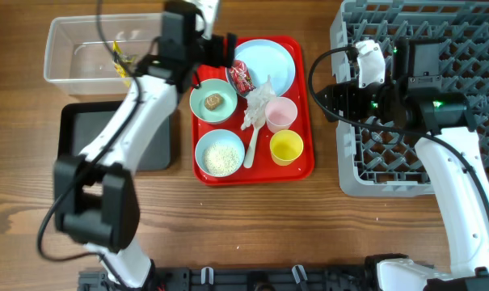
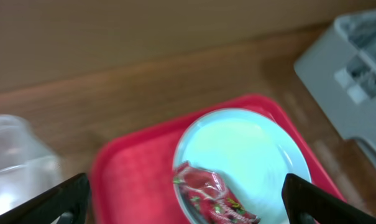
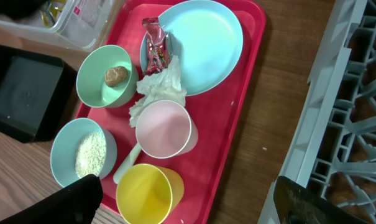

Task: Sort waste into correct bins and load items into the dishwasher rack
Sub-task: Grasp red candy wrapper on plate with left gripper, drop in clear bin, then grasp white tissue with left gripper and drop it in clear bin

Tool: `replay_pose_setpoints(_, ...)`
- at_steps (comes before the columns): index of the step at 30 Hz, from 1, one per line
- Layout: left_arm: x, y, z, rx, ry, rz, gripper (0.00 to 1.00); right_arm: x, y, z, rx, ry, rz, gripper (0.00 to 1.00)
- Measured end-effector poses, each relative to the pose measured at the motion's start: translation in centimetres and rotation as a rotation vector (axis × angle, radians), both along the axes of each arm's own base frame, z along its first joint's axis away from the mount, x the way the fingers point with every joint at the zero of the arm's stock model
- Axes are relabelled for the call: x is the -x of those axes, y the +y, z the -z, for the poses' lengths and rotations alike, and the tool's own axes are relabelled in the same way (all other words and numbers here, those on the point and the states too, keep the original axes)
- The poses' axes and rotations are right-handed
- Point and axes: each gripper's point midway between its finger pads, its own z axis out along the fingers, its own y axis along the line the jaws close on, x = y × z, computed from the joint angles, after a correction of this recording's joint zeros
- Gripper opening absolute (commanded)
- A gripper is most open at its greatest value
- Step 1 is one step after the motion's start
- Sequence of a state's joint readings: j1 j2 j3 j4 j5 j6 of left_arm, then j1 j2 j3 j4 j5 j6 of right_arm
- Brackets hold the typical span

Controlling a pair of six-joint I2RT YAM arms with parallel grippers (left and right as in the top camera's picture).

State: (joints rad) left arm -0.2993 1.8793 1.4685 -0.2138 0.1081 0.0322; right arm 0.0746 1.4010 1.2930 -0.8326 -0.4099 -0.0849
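My left gripper [image 1: 225,50] is open and empty above the back left of the red tray, over the red snack wrapper [image 2: 212,196] on the pale blue plate [image 2: 250,149]. My right gripper [image 1: 325,101] is open and empty over the gap between the tray and the grey dishwasher rack [image 1: 422,97]. In the right wrist view I see crumpled tissue [image 3: 156,93], a pink cup [image 3: 166,129], a yellow cup [image 3: 147,193], a white spoon [image 3: 127,165], a bowl with a brown food piece [image 3: 115,75] and a bowl of rice grains [image 3: 88,152]. A yellow wrapper [image 1: 121,65] lies in the clear tub [image 1: 82,48].
The black tray [image 1: 90,137] sits left of the red tray [image 1: 307,121], below the clear tub. The rack fills the right side of the table. Bare wood lies along the front edge.
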Motion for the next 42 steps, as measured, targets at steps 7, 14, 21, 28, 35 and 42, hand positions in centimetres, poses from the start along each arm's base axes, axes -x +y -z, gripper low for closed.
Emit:
replay_pose_setpoints(7, -0.1, -5.2, 11.2, -0.035, 0.13, 0.079, 0.88, 0.1, 0.0, 0.1, 0.0, 0.005, 0.0, 0.91)
replay_pose_setpoints(14, 0.3, -5.4, 14.5, -0.053, 0.184, 0.083, 0.6, 0.1, 0.0, 0.1, 0.0, 0.005, 0.0, 0.91)
replay_pose_setpoints(21, 0.2, -5.4, 14.4, -0.046, 0.183, 0.078, 0.04, 0.1, 0.0, 0.1, 0.0, 0.005, 0.0, 0.9)
replay_pose_setpoints(28, 0.2, -5.4, 14.4, -0.033, 0.189, 0.066, 0.04, 0.1, 0.0, 0.1, 0.0, 0.006, 0.0, 0.9)
replay_pose_setpoints(35, 0.3, -5.3, 4.8, 0.047, 0.067, 0.038, 0.04, 0.1, 0.0, 0.1, 0.0, 0.005, 0.0, 0.9)
replay_pose_setpoints(42, -0.6, 4.4, 0.0, -0.042, 0.014, -0.248, 0.04, 0.2, 0.0, 0.1, 0.001, 0.008, 0.0, 0.91)
